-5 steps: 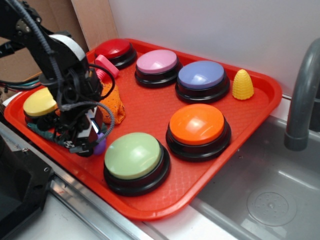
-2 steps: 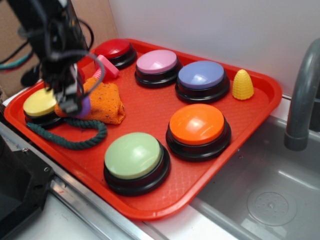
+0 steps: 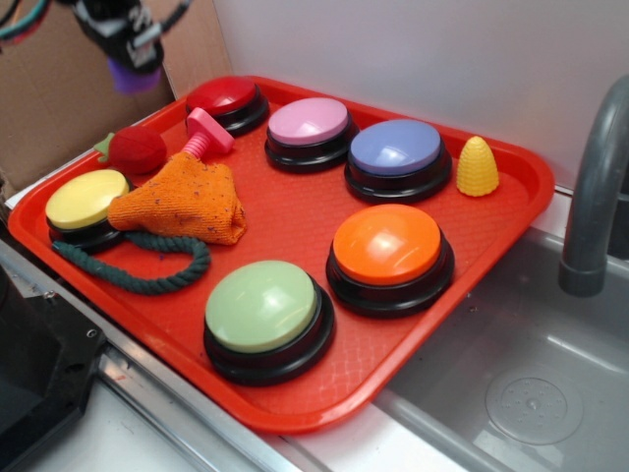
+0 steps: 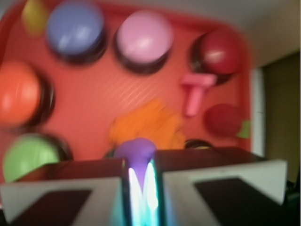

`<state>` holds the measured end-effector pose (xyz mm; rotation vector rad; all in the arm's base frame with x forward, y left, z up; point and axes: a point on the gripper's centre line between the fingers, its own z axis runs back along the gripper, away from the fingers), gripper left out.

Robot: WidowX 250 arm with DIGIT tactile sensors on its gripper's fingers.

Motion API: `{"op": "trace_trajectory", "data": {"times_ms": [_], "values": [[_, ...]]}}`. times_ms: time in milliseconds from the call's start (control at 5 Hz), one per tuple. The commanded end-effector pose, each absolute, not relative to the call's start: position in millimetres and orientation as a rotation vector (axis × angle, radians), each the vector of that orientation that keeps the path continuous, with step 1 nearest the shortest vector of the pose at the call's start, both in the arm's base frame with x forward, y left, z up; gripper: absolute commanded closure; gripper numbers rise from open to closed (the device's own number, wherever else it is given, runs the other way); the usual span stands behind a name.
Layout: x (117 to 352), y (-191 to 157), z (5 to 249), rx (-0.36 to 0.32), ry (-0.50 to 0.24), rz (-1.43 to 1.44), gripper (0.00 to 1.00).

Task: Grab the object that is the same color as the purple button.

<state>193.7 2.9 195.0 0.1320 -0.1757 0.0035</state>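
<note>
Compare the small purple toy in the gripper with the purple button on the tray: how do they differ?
The purple toy is tiny; the purple button is a broad dome. The toy hangs in the gripper above the tray; the button sits on it, on a black base. Both are purple, the button more bluish.

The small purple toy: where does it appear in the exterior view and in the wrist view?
Exterior: the purple toy is at the top left, held in the tool above the tray.
Wrist: it is at bottom centre, between the fingers.
Shared landmark: the pink T-shaped toy beside the red button.
</note>
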Motion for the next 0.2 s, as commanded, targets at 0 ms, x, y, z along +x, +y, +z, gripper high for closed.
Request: {"op": "trace_trajectory", "data": {"times_ms": [0], "values": [[212.3, 26.2, 230.1, 0.086, -0.212, 0.11, 1.0]]}}
